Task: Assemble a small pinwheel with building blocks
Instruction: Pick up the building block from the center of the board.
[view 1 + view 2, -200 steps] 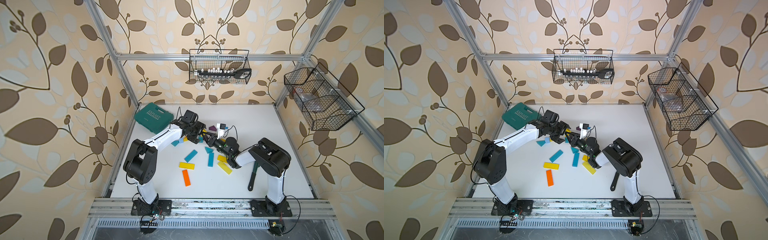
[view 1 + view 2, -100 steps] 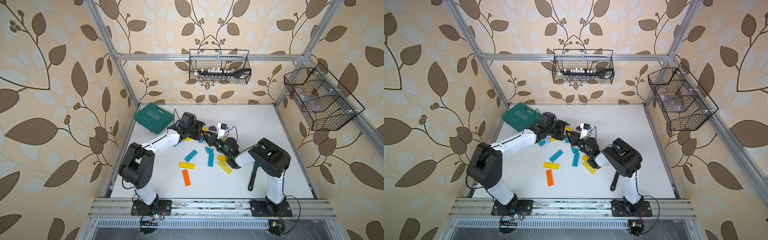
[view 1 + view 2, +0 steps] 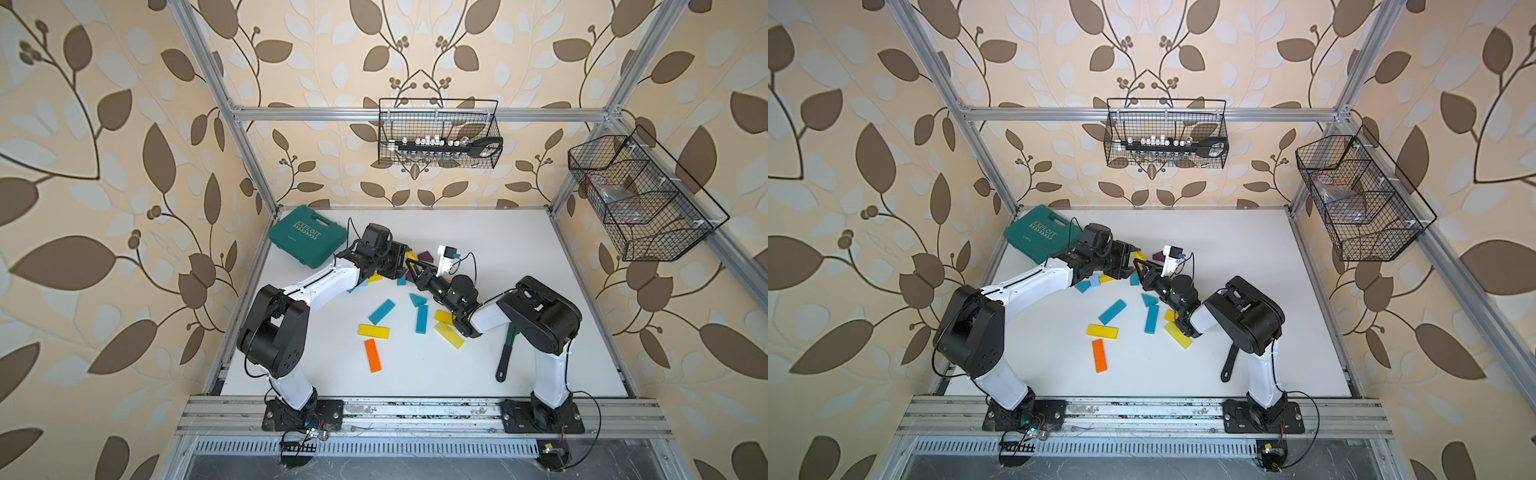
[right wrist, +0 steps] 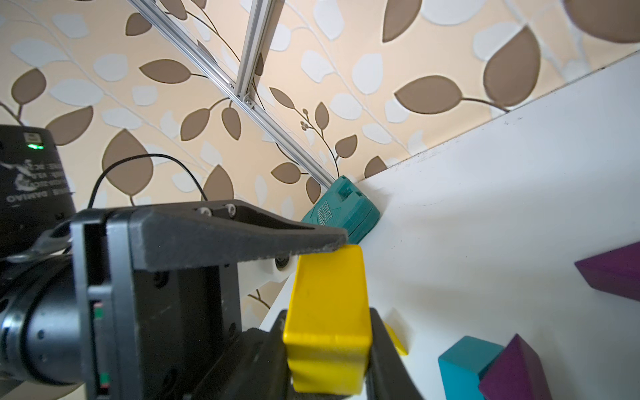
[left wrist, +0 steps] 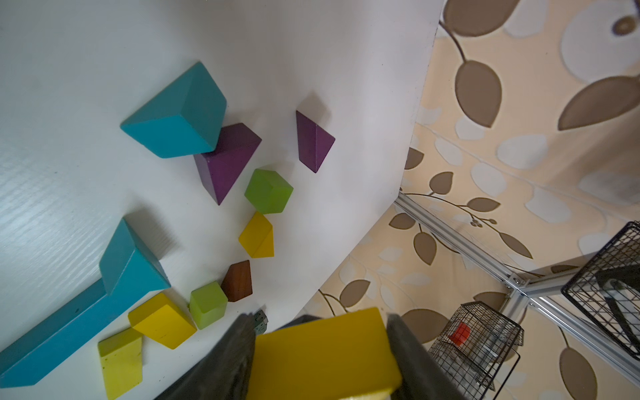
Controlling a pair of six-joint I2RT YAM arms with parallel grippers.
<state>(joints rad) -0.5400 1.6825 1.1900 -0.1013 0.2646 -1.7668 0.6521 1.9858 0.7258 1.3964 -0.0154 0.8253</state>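
Observation:
A yellow block (image 4: 329,304) is held off the table between the pads of my right gripper (image 4: 329,322), which is shut on it. My left gripper (image 5: 320,318) meets it from the opposite side, with its fingers (image 4: 242,235) pressed against the same block (image 5: 322,349). In both top views the two grippers (image 3: 402,261) (image 3: 1137,262) meet tip to tip near the back middle of the table. Loose building blocks lie below: teal wedge (image 5: 173,117), purple wedges (image 5: 225,159), green cubes (image 5: 268,190), brown block (image 5: 238,280). Teal (image 3: 381,311), yellow (image 3: 373,331) and orange (image 3: 372,355) bars lie nearer the front.
A teal case (image 3: 307,237) lies in the back left corner, behind the left arm. A dark green toy wrench (image 3: 507,353) lies by the right arm's base. Wire baskets hang on the back wall (image 3: 438,133) and the right wall (image 3: 640,199).
My left gripper has moved in toward the right gripper and its jaws have narrowed around the yellow block. The right gripper has stayed in place, shut on the block.

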